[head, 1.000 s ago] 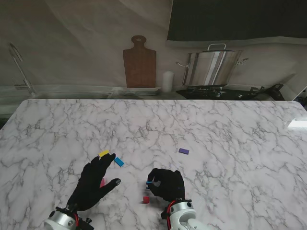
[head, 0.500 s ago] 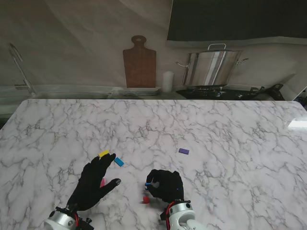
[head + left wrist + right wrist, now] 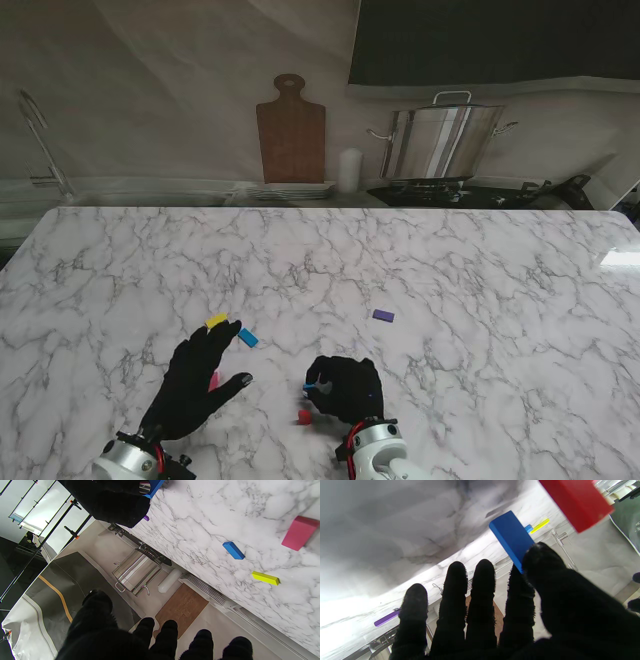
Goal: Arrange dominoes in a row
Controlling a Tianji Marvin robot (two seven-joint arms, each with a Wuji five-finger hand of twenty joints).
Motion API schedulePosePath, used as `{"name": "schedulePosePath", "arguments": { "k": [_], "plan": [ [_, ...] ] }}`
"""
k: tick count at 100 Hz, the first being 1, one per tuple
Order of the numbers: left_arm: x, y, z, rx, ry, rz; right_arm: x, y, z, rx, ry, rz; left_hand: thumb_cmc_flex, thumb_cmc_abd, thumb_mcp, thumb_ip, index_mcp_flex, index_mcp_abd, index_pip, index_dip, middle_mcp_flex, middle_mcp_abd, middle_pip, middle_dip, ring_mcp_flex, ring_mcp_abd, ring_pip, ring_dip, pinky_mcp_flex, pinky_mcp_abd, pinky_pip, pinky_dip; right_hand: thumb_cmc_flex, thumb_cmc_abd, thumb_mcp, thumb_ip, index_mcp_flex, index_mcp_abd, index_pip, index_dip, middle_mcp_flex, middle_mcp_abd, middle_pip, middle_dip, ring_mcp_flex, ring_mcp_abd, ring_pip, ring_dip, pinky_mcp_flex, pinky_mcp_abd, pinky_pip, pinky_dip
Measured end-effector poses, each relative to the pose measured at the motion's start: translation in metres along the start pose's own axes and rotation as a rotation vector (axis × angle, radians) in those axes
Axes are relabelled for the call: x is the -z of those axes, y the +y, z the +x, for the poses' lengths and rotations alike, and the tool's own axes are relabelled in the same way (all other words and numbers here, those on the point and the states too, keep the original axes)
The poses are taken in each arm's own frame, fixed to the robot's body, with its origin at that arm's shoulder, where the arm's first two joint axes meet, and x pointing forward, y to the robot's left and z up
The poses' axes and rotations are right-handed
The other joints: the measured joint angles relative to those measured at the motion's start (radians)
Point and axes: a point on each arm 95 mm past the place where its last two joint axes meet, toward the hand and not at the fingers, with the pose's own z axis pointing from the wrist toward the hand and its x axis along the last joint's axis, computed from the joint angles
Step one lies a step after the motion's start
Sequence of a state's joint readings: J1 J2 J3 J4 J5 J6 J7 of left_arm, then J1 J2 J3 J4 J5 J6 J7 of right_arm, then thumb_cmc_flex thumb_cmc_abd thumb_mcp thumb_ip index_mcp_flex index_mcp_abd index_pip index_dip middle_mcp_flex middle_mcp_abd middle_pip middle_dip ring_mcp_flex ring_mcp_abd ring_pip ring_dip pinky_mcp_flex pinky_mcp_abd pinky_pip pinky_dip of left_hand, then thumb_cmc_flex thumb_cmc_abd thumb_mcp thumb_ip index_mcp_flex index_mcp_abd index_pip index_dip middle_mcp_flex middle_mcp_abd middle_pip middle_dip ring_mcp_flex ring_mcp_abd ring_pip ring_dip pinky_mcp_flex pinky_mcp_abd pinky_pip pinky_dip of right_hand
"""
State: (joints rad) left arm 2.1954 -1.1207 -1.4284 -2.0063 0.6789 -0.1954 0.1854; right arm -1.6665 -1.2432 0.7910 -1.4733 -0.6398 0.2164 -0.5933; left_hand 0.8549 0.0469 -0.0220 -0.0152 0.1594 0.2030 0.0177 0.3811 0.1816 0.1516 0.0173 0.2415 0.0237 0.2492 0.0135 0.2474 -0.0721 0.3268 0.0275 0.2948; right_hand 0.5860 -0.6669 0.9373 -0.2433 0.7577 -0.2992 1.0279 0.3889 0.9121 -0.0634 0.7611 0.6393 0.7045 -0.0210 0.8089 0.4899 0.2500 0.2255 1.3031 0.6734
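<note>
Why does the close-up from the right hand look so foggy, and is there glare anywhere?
Right wrist view: the marble sits too close, so it blurs grey, as does the red domino; the blue domino is sharper. Stand view: a bright glare patch lies at the table's far right edge. Left wrist view: crisp, evenly lit.

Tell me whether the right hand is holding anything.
Shut on a blue domino block: the right hand pinches it between thumb and forefinger.
</note>
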Motion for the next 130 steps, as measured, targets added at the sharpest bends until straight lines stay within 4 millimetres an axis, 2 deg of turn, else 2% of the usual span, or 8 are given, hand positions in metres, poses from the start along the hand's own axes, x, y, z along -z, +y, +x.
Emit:
{"name": "schedulePosePath", "arguments": {
  "k": [44,130],
  "plan": [
    [0.0001,0.0000,0.0000,0.001,0.000,0.000,0.0007,-0.0034,-0.0018,-0.010,-0.002,0.012,0.000,0.000,0.000,0.000,0.000,0.000,0.000,0.000,0.000,0.000,0.000,0.000,0.000,0.000,0.000,0.000,0.000,0.000,0.000,0.000,-0.001,0.000,-0.002,-0.027,0.001,-0.036,-0.013,0.000,-0.012,-0.001,0.013,0.008,0.000,0.000,0.010,0.000,0.000,0.000,0.000,0.000],
    [0.0001,0.0001,0.0000,0.001,-0.001,0.001,-0.0001,-0.0048,-0.0016,0.004,0.003,0.034,0.000,0.000,0.000,0.000,0.000,0.000,0.000,0.000,0.000,0.000,0.000,0.000,0.000,0.000,0.000,0.000,0.000,0.000,0.000,0.000,-0.003,0.000,-0.016,-0.038,0.002,-0.074,-0.040,0.000,-0.012,-0.002,0.013,0.009,0.000,0.000,0.011,0.000,-0.004,0.000,0.000,0.000]
  ]
}}
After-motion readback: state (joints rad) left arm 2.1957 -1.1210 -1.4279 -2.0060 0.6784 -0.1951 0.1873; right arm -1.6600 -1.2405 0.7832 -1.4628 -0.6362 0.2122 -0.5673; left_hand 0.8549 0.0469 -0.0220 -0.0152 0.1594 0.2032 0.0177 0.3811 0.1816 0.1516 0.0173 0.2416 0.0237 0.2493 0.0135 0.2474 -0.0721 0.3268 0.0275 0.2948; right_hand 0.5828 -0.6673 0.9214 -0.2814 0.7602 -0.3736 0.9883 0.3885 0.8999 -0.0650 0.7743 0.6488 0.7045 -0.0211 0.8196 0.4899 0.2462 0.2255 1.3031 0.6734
